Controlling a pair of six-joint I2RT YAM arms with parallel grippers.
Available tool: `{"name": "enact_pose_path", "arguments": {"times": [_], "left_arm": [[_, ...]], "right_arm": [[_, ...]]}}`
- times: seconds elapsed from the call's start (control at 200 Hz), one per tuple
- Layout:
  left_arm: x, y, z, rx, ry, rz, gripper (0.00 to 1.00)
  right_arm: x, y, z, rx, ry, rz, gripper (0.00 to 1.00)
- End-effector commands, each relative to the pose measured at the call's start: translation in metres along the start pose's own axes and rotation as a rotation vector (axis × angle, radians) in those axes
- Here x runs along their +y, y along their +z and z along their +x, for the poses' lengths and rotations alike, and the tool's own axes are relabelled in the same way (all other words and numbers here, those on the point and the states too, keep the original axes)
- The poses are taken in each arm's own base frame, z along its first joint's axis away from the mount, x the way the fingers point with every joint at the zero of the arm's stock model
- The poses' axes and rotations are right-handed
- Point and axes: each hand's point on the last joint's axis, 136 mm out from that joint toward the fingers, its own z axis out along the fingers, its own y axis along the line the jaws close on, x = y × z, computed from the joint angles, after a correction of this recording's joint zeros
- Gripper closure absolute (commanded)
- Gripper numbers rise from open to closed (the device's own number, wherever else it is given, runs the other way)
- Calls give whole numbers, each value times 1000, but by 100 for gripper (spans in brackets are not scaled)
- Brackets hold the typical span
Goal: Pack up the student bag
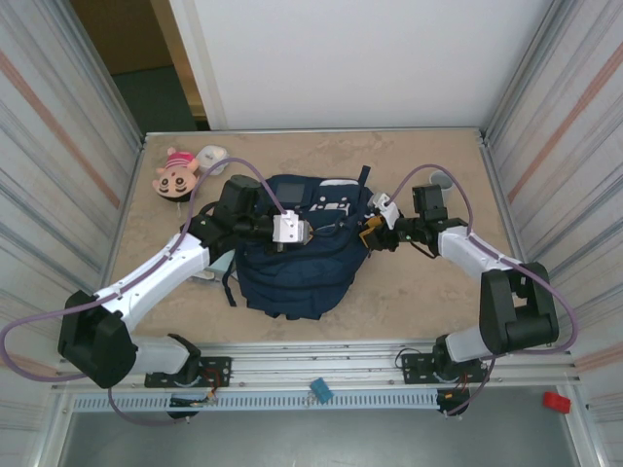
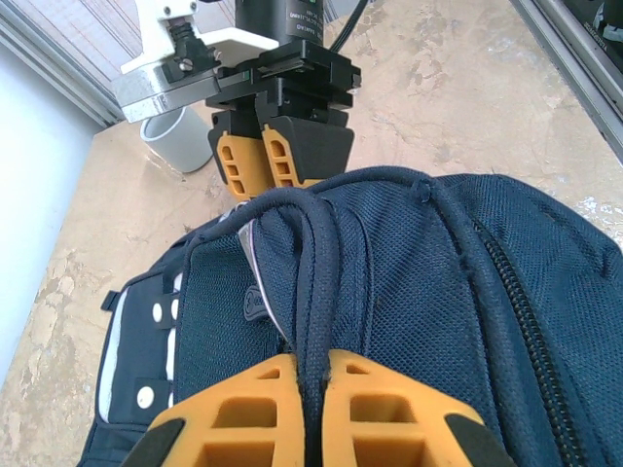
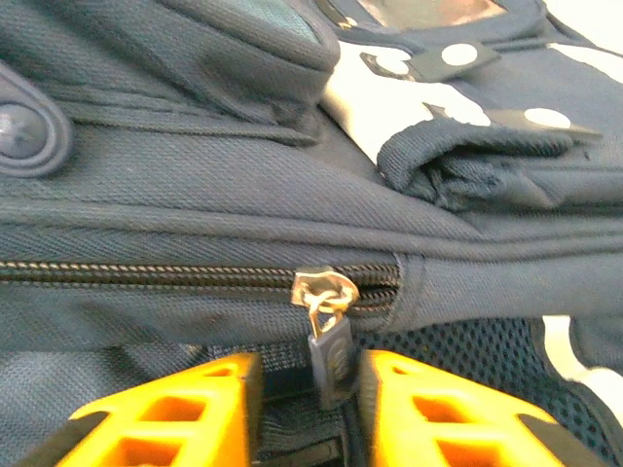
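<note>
Looking down from above, you find the student bag (image 1: 292, 268) lying at the middle of the table (image 1: 419, 292), between the two arms. Note its navy woven fabric, dark zipper (image 3: 146, 275) and white-dotted tabs (image 3: 458, 53). The left gripper (image 2: 311, 389) is clenched on the bag's dark carry loop (image 2: 316, 253). The right gripper (image 3: 307, 375) straddles the metal zipper pull (image 3: 329, 350); its narrowly parted jaws do not yet pinch it.
</note>
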Motion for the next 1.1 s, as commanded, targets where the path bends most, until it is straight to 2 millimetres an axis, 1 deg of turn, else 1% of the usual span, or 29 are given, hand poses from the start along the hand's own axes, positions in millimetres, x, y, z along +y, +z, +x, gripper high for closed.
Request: {"name": "enact_pose_path", "arguments": {"times": [0.0,0.105,0.241,0.356,0.486,0.581,0.641,0.747,0.827,0.917,1.092], "left_arm": [[15,-19,-37,-102,109,-79,100],[15,-18,-35,-96,105,-81,100],[16,-18,-33,-85,103,-87,100],[16,-18,-31,-78,101,-90,100],[16,-18,-32,-81,99,-91,100],[16,-18,-35,-98,99,-87,100],[16,-19,-37,-107,100,-85,100],[16,-20,-40,-116,103,-84,100],[15,-21,-41,-118,101,-83,100],[14,-21,-40,-117,101,-87,100],[14,-23,-40,-114,101,-95,100]], "right_arm": [[1,-4,-18,-55,-39,-36,79],[3,-6,-19,-55,-31,-49,92],[8,-11,-19,-43,-15,-60,100],[11,-18,-21,-47,15,-66,100],[20,-25,-26,-58,54,-101,100],[18,-21,-22,-37,69,-96,94],[15,-17,-20,-31,78,-98,93],[13,-12,-25,-36,99,-127,87],[12,-7,-28,-45,107,-146,79],[11,-4,-31,-46,117,-161,73],[4,3,-23,-1,138,-141,66]]}}
